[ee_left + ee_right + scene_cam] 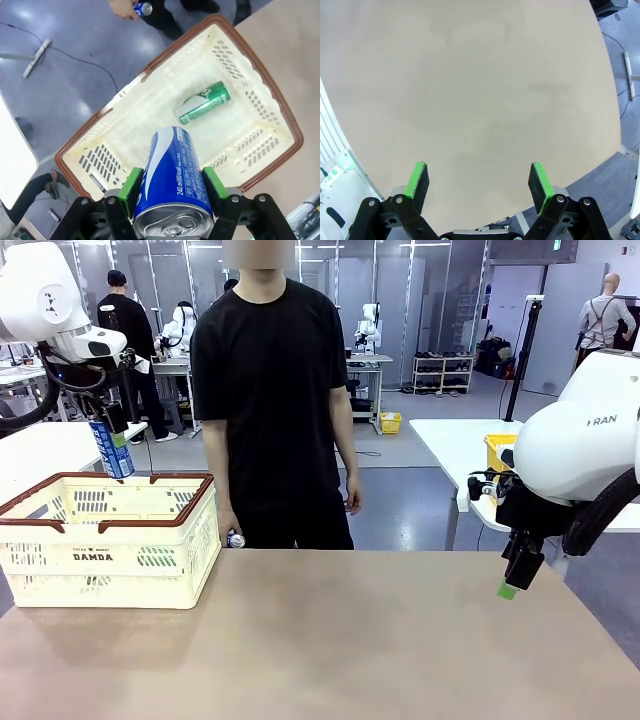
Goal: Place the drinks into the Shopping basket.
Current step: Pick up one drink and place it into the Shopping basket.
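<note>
While your left gripper (172,187) is clamped on the blue can (172,185), green pads (133,185) pressing its two sides, it hangs above the Shopping basket (260,85) with the can's silver top toward the wrist camera. From the front you see that can (111,448) held in the air over the basket, clear of the brown rim (110,480). Look past the can and you find a green can (204,103) lying on its side on the basket floor. That basket (110,540) sits at the left of the table (380,640), its printed side facing you. Farther out, the person stands at the far edge, one hand (228,528) holding another blue can (235,539) just beside the basket's far right corner; your left wrist camera shows it too (142,8). Your right gripper (479,182) has its jaws spread wide with nothing between them, hovering above bare tabletop (470,90) at the right side (516,575).
</note>
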Tool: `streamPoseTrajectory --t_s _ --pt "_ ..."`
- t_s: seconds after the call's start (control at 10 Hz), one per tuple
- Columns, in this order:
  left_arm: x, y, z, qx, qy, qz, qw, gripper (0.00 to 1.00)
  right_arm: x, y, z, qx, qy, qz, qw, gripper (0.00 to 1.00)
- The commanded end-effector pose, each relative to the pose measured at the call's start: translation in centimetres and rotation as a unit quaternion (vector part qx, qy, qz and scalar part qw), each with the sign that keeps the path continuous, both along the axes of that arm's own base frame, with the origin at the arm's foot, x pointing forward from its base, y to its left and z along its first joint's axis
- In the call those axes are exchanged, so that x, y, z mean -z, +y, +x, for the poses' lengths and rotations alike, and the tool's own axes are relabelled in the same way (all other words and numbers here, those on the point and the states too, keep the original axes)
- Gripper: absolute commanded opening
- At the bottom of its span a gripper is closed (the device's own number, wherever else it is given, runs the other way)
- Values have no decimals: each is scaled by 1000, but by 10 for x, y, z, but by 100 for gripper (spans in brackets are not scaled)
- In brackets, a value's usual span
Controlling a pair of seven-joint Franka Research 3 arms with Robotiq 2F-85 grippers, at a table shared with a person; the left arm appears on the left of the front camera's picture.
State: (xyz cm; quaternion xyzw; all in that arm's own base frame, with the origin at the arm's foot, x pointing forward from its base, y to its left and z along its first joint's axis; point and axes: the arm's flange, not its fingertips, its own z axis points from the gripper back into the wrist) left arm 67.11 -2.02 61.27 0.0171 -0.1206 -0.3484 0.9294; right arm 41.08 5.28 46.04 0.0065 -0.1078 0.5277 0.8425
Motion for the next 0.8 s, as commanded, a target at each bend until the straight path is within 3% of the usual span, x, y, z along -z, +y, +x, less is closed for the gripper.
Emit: streamPoseTrajectory --t_s 0.0,0.2,0.7 --pt "-7 0 0 0 -7 5 1000 60 -1 -1 0 0 1 -1 1000 100" --pt "13 2 13 0 18 -5 1000 60 -1 -1 0 0 1 -1 1000 100" --pt "72 19 34 -16 24 -4 1000 60 -1 -1 0 0 1 -1 1000 100"
